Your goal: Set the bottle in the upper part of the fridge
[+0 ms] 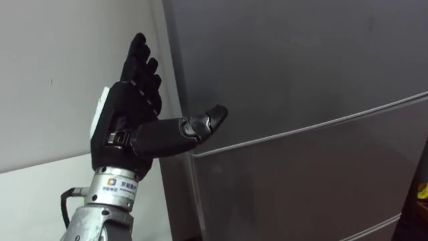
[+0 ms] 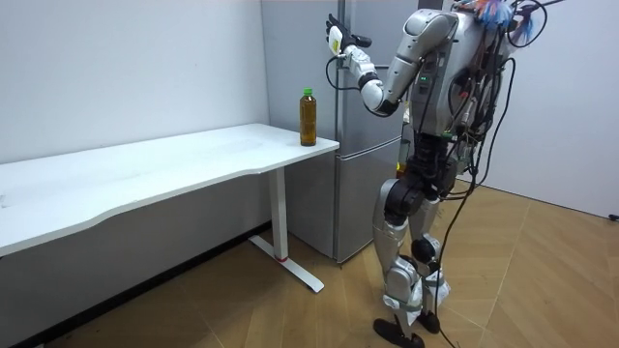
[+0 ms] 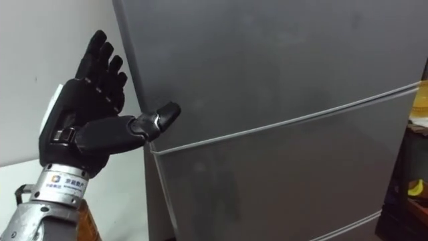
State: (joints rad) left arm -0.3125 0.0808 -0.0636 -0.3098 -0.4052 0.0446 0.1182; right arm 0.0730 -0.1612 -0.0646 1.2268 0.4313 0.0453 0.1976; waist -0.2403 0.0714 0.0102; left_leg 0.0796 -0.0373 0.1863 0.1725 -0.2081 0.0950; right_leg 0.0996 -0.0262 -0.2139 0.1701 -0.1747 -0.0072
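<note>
**A:** Which step is in hand?

**B:** I'd say opening the fridge, ahead of any pick-up. The robot stands facing it, and its left hand [image 1: 130,100] is raised at the left edge of the upper door [image 1: 301,60]. The fingers are straight and spread and point up. The thumb juts sideways toward the door, just above the seam [image 1: 307,127] that parts it from the lower door [image 1: 321,181].

**A:** Is it holding anything?

**B:** No, the palm is bare. The thumb tip lies at the door's edge, but I can't tell whether it touches.

**A:** And the bottle?

**B:** In the room view the bottle [image 2: 308,117] stands upright on the white surface [image 2: 174,169], at the corner nearest the fridge. It has a green cap and brownish contents, and it is apart from the hand.

**A:** So how far along is the task?

**B:** Early, by my reading. The upper door is shut and the bottle is untouched.

**A:** What does the next move call for?

**B:** Probably getting the fingers or thumb round the door's left edge and pulling it outward. I see no handle on the flat panel, so the purchase must come from that edge or the seam. The hand should stay above the seam so the lower door isn't the one that opens. The door must also swing wide enough to clear the bottle's way in.
</note>
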